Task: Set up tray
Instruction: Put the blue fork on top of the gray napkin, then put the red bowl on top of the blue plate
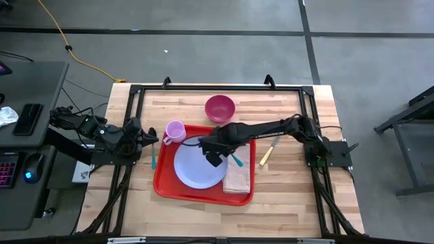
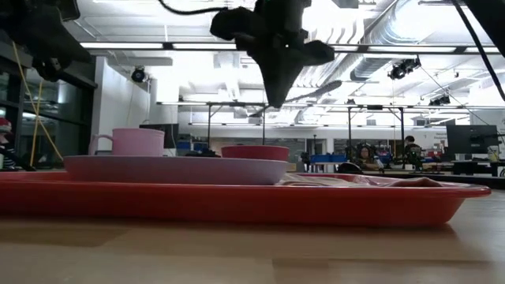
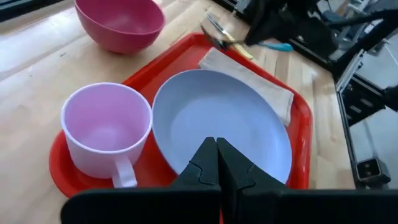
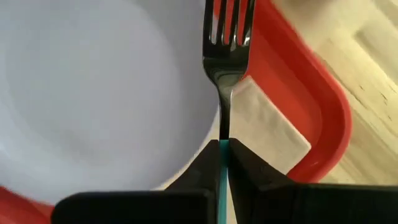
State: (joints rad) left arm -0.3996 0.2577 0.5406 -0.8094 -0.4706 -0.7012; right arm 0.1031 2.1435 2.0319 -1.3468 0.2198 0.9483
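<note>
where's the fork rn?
In the right gripper, shut on its teal handle: the fork hangs above the tray, tines over the lavender plate's edge beside the napkin.

fork [image 4: 226,37]: tines cut off at frame edge | napkin [image 4: 267,127]: partly hidden under fork

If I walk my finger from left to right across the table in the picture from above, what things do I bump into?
Spoon with a teal handle → pink cup → lavender plate → tan napkin → knife with a yellow handle. The pink bowl sits farther back, above the plate, so I left it out.
</note>
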